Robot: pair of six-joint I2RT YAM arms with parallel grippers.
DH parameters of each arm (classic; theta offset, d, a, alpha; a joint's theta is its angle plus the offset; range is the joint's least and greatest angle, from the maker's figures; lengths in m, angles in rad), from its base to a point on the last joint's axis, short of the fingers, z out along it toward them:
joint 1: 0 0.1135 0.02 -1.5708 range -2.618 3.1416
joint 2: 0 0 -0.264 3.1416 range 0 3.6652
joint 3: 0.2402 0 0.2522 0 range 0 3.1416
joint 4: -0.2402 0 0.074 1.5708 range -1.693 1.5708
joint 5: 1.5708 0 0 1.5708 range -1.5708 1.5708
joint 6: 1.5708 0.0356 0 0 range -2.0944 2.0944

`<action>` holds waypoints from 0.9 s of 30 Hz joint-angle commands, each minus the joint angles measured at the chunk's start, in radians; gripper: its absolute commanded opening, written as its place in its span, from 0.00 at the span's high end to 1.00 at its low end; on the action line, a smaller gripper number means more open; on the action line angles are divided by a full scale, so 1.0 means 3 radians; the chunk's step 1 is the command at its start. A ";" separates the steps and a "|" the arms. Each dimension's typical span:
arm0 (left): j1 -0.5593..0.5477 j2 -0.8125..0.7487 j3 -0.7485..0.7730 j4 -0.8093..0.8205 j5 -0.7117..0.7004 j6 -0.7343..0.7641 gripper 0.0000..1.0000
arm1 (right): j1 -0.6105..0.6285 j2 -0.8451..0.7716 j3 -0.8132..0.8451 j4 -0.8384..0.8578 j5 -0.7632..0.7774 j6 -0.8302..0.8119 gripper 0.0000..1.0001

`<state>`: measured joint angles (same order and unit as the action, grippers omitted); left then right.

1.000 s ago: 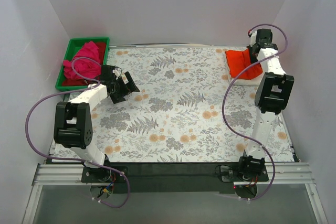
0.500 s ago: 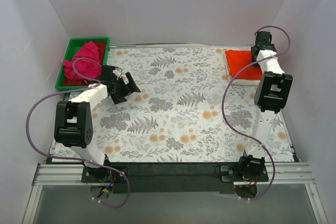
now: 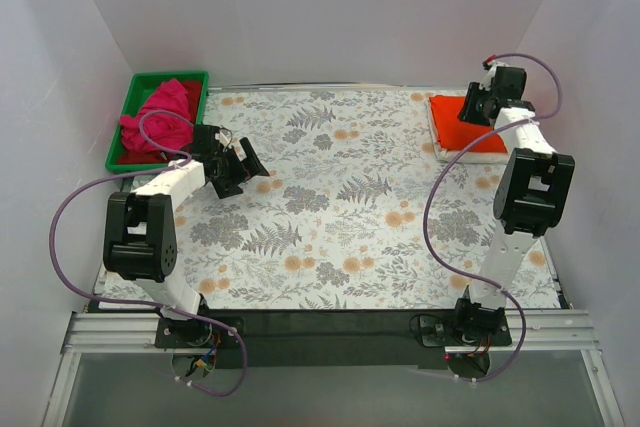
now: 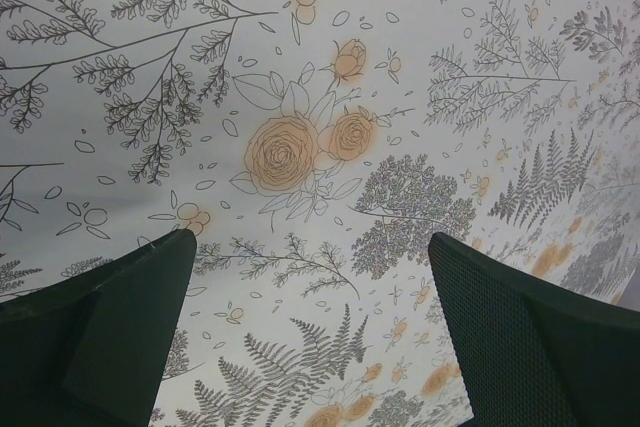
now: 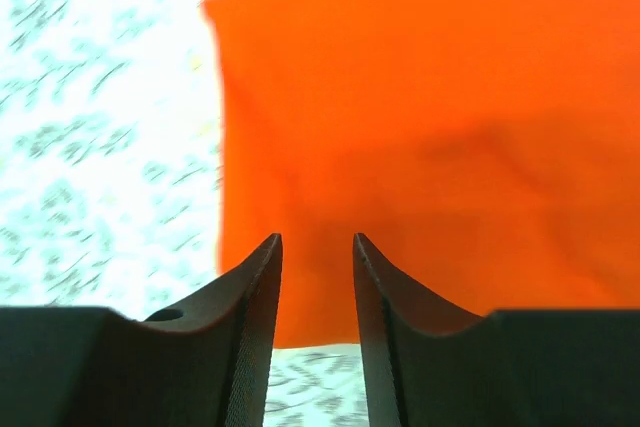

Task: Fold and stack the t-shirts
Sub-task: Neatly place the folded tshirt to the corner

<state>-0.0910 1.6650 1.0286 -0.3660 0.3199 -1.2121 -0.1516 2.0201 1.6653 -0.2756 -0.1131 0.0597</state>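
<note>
The orange-red t-shirt (image 3: 460,127) lies folded flat at the far right, on a cream-white t-shirt whose edge (image 3: 470,156) shows beneath it. My right gripper (image 3: 472,107) hovers over the orange shirt's far part. In the right wrist view its jaws (image 5: 316,239) stand a narrow gap apart with nothing between them, and the orange shirt (image 5: 430,97) lies below. The magenta-pink t-shirt (image 3: 155,115) lies crumpled in the green tray. My left gripper (image 3: 248,167) is wide open and empty (image 4: 310,242) over the cloth, right of the tray.
The green tray (image 3: 170,76) stands at the far left corner. The grey floral-print cloth (image 3: 340,207) covers the table and fills the left wrist view (image 4: 300,147). White walls close in at the back and both sides.
One second ago the right gripper held up a raised flap of the orange shirt. The flap now lies flat, and the gripper has let go and shifted slightly left. The left arm has not moved.
</note>
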 commanded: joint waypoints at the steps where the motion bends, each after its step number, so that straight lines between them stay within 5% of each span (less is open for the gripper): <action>1: -0.0004 -0.0017 0.0074 0.0003 0.0064 0.0011 0.05 | 0.0096 0.0072 -0.0319 0.0330 -0.0783 0.0389 0.67; 10: -0.0004 -0.0033 0.0074 0.0008 0.0079 0.0016 0.04 | 0.0153 0.0185 -0.0601 0.0438 -0.1075 0.0553 0.70; 15: -0.0004 -0.0038 0.0069 0.0008 0.0089 0.0016 0.05 | 0.0107 -0.0300 -0.0668 0.0433 -0.0830 0.0430 0.69; 27: -0.0004 -0.0038 0.0074 0.0018 0.0125 0.0016 0.04 | -0.0589 -0.0424 -0.0893 0.0821 -0.0574 0.0593 0.68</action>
<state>-0.0910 1.6650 1.0290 -0.3660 0.3408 -1.2121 -0.3073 1.8530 1.4399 -0.0750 -0.2874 0.2131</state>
